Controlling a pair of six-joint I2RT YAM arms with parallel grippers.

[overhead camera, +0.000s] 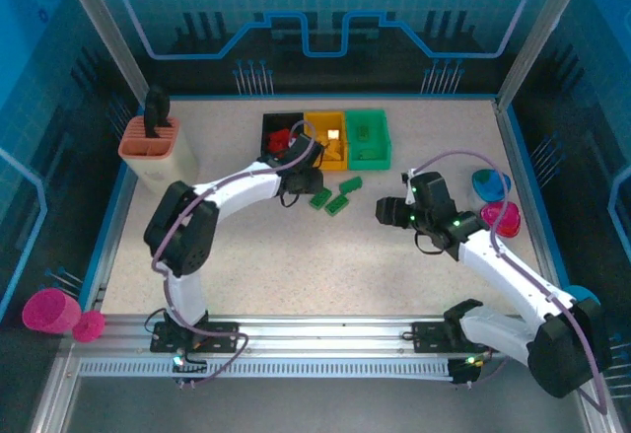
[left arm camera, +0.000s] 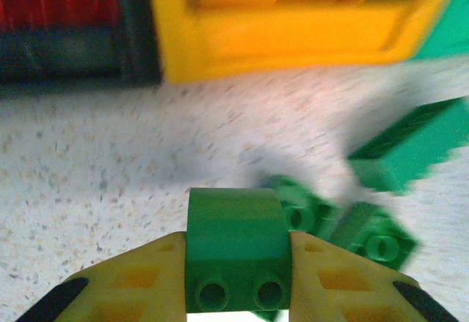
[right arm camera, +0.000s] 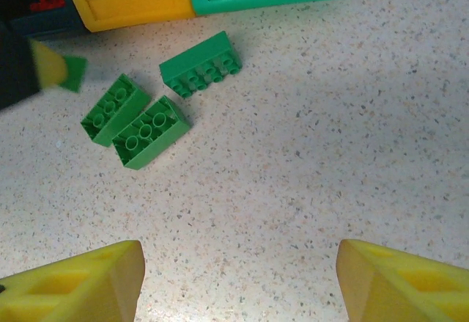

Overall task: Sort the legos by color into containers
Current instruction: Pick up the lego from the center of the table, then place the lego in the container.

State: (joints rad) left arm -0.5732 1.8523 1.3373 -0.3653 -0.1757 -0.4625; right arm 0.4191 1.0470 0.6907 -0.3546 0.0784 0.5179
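**Left end effector** (left arm camera: 236,282): closed on the held green lego (left arm camera: 234,230), which is clamped between both yellow fingers (left arm camera: 135,289), just on the near side of the yellow bin (left arm camera: 293,36).

**Right end effector** (right arm camera: 238,282): fingers spread wide with nothing between them, poised over bare desk (right arm camera: 330,153), to the right of the loose bricks and nearer.

**Loose bricks:** three lie on the desk, near the bins.
- The far green lego (right arm camera: 200,65) lies apart.
- The left green lego (right arm camera: 115,108) and the near green lego (right arm camera: 152,131) lie side by side.

**Containers:** set in a far row.
- The black bin (overhead camera: 268,120) is on the left, with red legos (overhead camera: 281,140) inside.
- The yellow bin is in the middle, with yellow legos (overhead camera: 333,149) inside.
- The green bin (overhead camera: 383,139) is on the right.
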